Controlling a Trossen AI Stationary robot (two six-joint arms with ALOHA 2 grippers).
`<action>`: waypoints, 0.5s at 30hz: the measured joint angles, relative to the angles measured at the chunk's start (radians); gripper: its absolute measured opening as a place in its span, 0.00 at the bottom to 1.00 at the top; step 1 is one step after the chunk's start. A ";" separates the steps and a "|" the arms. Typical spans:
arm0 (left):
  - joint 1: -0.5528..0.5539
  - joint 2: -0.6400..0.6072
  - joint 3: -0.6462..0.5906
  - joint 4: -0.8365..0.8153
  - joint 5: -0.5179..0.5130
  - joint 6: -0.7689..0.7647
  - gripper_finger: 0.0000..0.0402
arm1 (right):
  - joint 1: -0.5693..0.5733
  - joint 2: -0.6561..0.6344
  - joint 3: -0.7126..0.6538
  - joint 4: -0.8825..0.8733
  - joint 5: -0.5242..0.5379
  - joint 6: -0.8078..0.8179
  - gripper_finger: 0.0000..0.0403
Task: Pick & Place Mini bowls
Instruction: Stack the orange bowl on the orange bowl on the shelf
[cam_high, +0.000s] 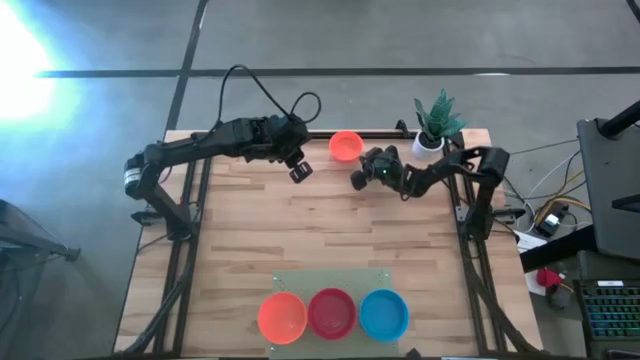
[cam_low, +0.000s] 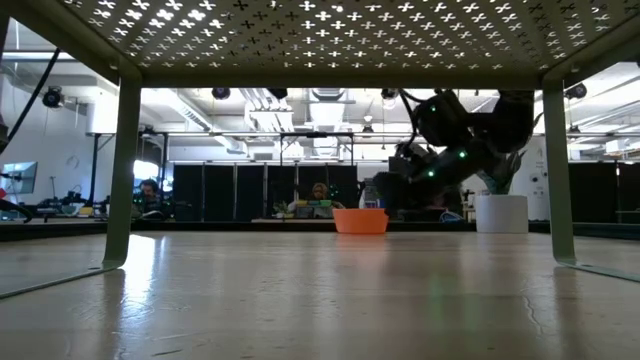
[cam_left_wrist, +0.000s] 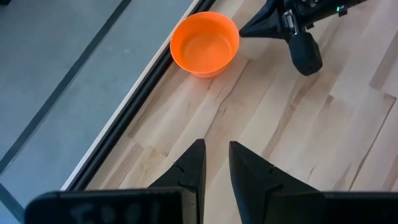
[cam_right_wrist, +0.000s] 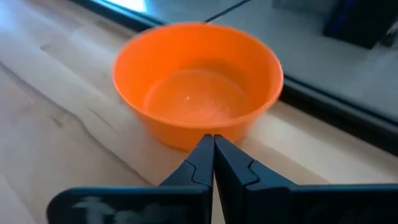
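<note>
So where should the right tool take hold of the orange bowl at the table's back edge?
On the rim of the orange bowl, at the side facing the right tool: it sits upright and open, with a thin wall one finger can slip inside.

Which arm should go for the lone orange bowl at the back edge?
Right. Its hand sits just short of the orange bowl, fingers shut, aimed at it. The left hand is farther off, high above the table.
</note>
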 joint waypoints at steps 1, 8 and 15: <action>0.000 0.000 0.000 -0.003 0.000 0.000 0.16 | 0.005 -0.001 0.004 0.001 0.027 0.001 0.02; 0.000 0.000 0.000 -0.010 0.000 0.001 0.16 | 0.009 -0.004 0.052 -0.040 0.125 0.010 0.02; 0.001 0.000 0.000 -0.010 0.000 0.008 0.16 | 0.010 -0.004 0.122 -0.206 0.127 0.023 0.02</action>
